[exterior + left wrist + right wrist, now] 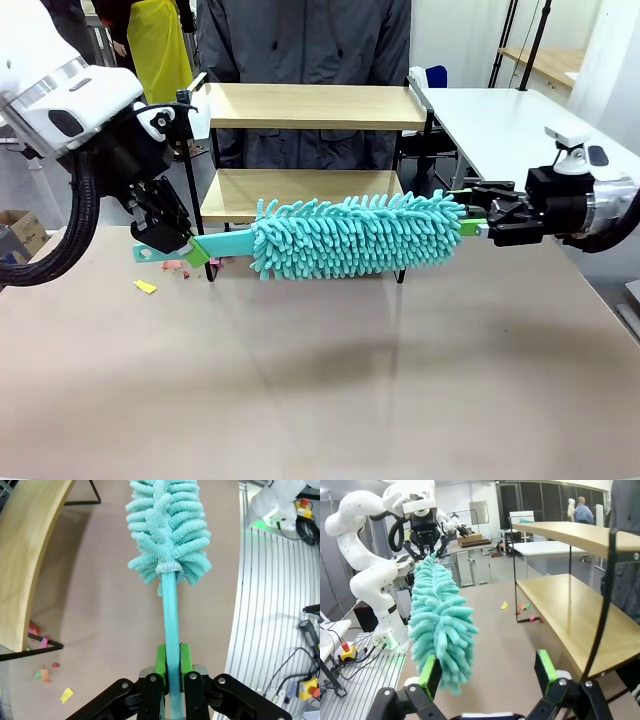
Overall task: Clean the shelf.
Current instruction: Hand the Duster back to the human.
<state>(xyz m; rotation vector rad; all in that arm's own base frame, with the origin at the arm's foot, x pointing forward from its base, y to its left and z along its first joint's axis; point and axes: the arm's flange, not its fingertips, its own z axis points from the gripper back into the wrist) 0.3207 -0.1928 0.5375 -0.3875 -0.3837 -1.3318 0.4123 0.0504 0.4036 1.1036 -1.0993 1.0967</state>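
I note the left gripper (pixel 170 672) clamped on the teal microfibre duster's (pixel 355 233) handle; right gripper (pixel 487 672) spread apart at its tip. The shelf (pixel 312 106) stands just behind, mid-table.

We are looking at a robotics lab. A white robot arm (pixel 367 575) is standing bolted to a ribbed aluminium mounting plate (pixel 362 680), with loose cables and a yellow emergency-stop box (pixel 347 652) lying beside it. Behind it we are seeing grey cabinets (pixel 472 567), white worktables (pixel 545 547) and dark glazed partitions (pixel 545 500) lining a large open room.
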